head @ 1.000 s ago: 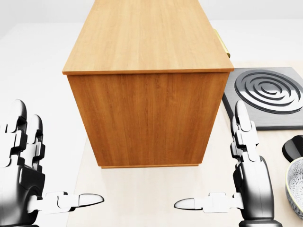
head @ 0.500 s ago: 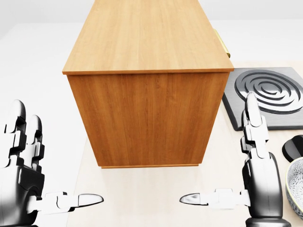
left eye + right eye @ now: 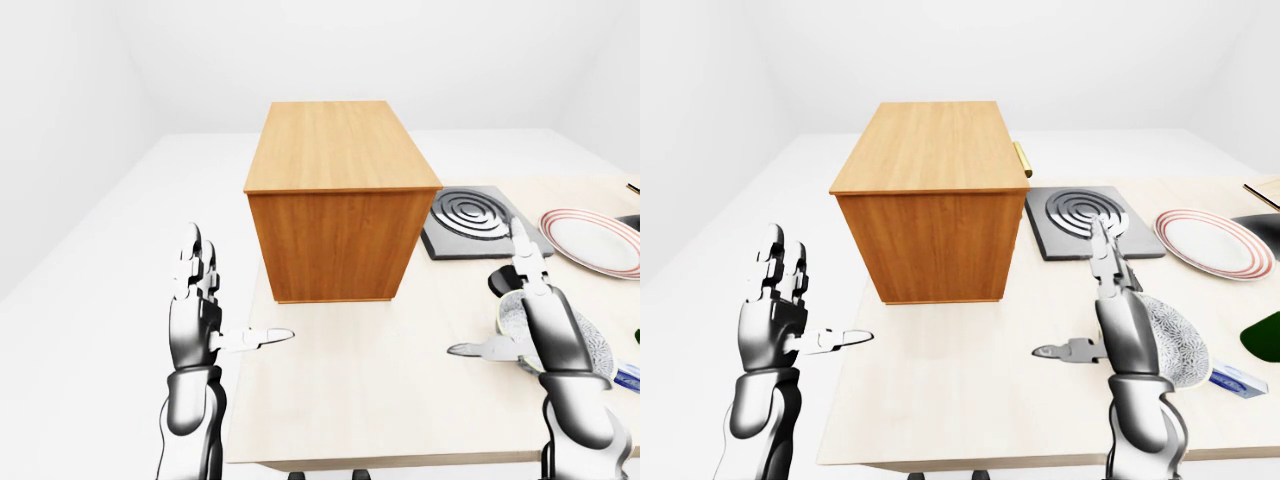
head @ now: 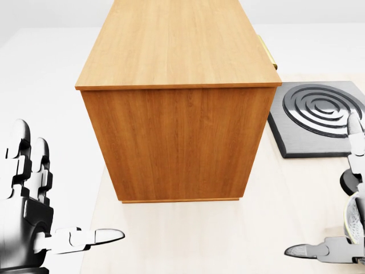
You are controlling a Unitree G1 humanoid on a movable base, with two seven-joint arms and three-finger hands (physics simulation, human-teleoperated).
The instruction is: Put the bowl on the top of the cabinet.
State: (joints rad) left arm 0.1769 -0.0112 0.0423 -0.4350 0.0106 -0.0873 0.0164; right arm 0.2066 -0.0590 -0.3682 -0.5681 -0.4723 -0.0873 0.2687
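1. Nearest me in the left-eye view, my left hand (image 3: 195,320) is glossy grey and white jointed metal. It is held upright off the table's left edge, fingers spread straight up and thumb pointing right over the tabletop. It holds nothing and touches nothing.
2. My right hand (image 3: 1118,320) is the same build, also upright, fingers apart and pointing up, thumb reaching left. It is empty; in the right-eye view it stands just left of the bowl, overlapping its edge, and I cannot tell whether it touches.
3. The bowl (image 3: 1175,340) sits on the table near its right side, low in the right-eye view. It is rounded, pale, with a fine speckled grey pattern on its wall.
4. The table (image 3: 380,370) is a pale, smooth, light-wood slab.
5. Farther up, the cabinet (image 4: 177,137) stands on the table: a boxy block of warm orange-brown wood grain with a flat, overhanging top and a small brass fitting on its right side.
6. To its right lies a dark grey square burner plate (image 3: 478,220) with raised concentric rings.
7. Beyond that, at the right, rests a round white plate (image 3: 1205,243) with a red-striped rim.
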